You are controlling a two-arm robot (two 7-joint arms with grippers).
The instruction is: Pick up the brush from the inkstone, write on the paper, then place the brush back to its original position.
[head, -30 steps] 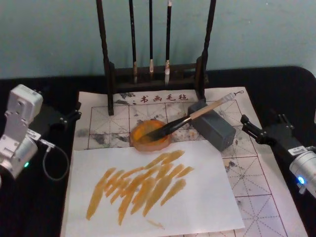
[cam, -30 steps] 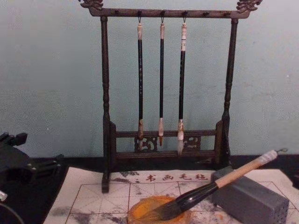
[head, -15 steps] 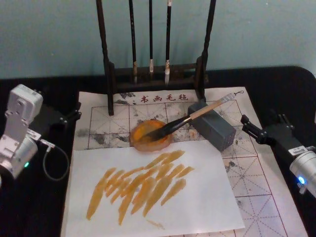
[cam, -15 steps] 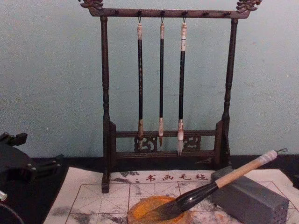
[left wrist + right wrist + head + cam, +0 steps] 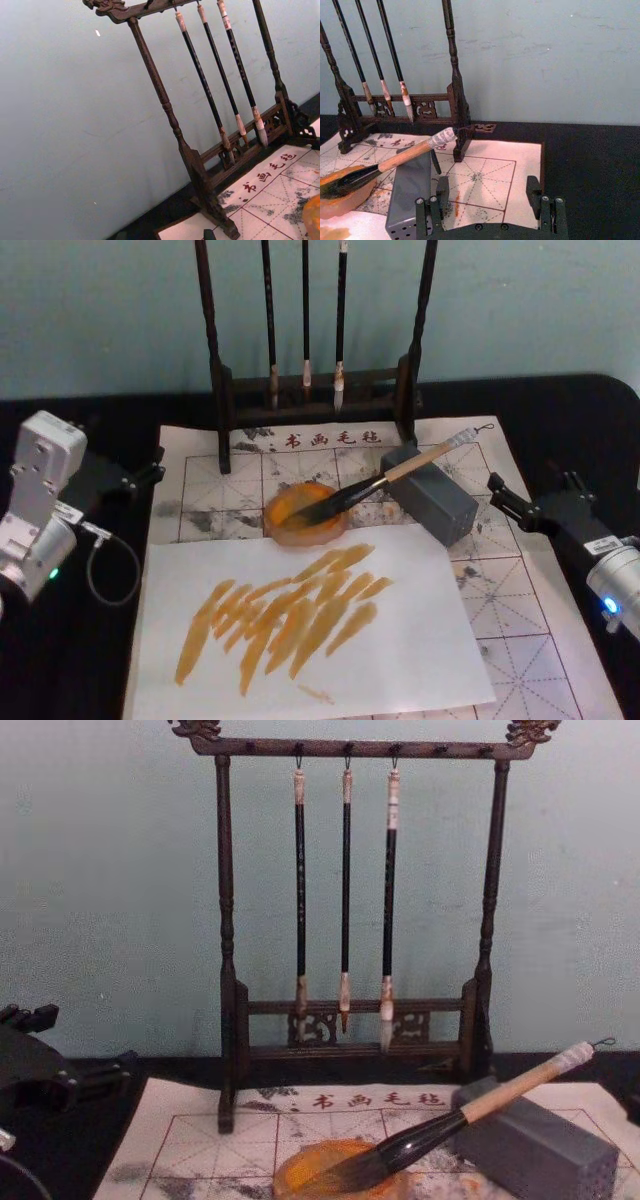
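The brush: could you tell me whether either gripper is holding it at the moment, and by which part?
Nothing is held. The brush lies propped on the grey block, tip in the orange dish. The left gripper and the right gripper sit apart at the sides, empty.

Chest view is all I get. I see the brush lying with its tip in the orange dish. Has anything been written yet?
Observer: Yes. Nearer the robot than the dish, a white sheet on the paper carries orange strokes.
Operator: Where is the right gripper?
Observer: The right gripper sits at the paper's right edge, beside the block and apart from the brush.
Operator: Is it holding anything?
Observer: No. The right wrist view shows its jaws open and empty.
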